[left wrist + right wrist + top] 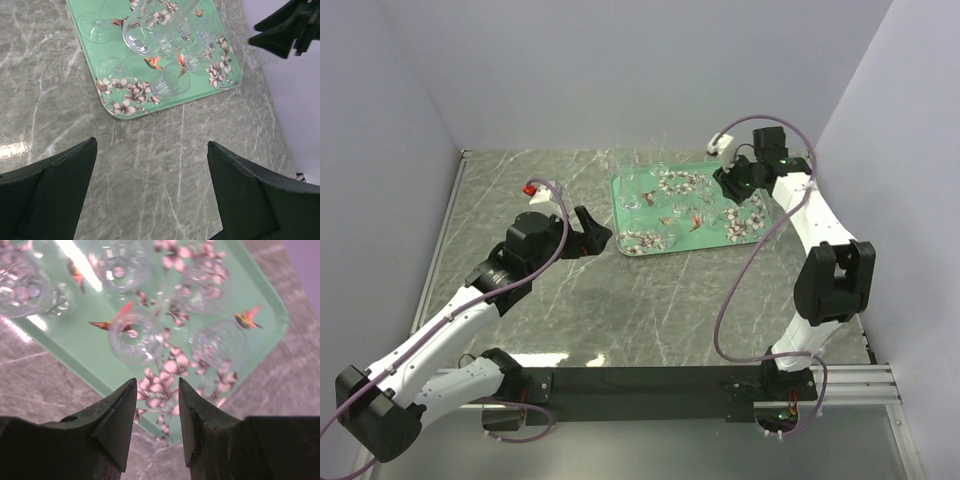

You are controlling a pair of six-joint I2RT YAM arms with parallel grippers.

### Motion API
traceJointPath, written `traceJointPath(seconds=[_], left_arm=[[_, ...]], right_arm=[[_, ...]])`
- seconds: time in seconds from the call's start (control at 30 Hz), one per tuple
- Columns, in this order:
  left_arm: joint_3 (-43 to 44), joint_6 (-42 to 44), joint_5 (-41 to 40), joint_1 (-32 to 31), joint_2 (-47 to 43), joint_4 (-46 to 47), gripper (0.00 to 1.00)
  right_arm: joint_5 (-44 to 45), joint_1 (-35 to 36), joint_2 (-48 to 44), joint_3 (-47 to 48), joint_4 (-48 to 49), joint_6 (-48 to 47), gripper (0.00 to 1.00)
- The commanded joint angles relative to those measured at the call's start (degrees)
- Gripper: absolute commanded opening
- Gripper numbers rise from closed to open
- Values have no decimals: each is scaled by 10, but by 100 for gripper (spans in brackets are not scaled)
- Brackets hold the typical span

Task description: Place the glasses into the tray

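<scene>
1. The left hand is open wide. Only desk shows between its two dark fingers.
2. This hand hangs over the bare grey desk. It is near the tray but not over it.
3. Seen from the left hand, the green tray lies just ahead. One rounded corner with white flowers is closest to the fingers.
4. The glasses are all in the tray, farther ahead of the left hand. None of them touches it.
5. The right hand is at the other end of the tray, over its edge.
6. Its two fingers stand a little apart, with a narrow gap. The flowers on the tray show through the gap, and the fingers hold no glass.
7. One of the glasses sits just ahead of the right hand's fingertips, a bit to the left. Another sits ahead and to the right.
8. More of the glasses stand farther ahead of the right hand, deeper in the tray.
9. I cannot tell how high the right hand is above the tray.
</scene>
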Motion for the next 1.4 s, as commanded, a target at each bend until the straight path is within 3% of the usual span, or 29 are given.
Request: traceJointPath(seconds=[0.0,0.23,0.47,0.93,1.37], left_arm=[[24,16,-10,3,2,4,98],[40,21,-2,6,27,5,99],[63,22,13,11,52,0,99],[74,3,29,16,78,-5,98],[79,1,34,16,88,-6,98]], right_arm=[[45,-32,-31,-14,50,103,47],[216,-88,5,-17,86,197,47],[293,-133,55,-15,118,199,47],[343,-172,142,16,135,191,47],[326,-174,108,-10,157,180,47]])
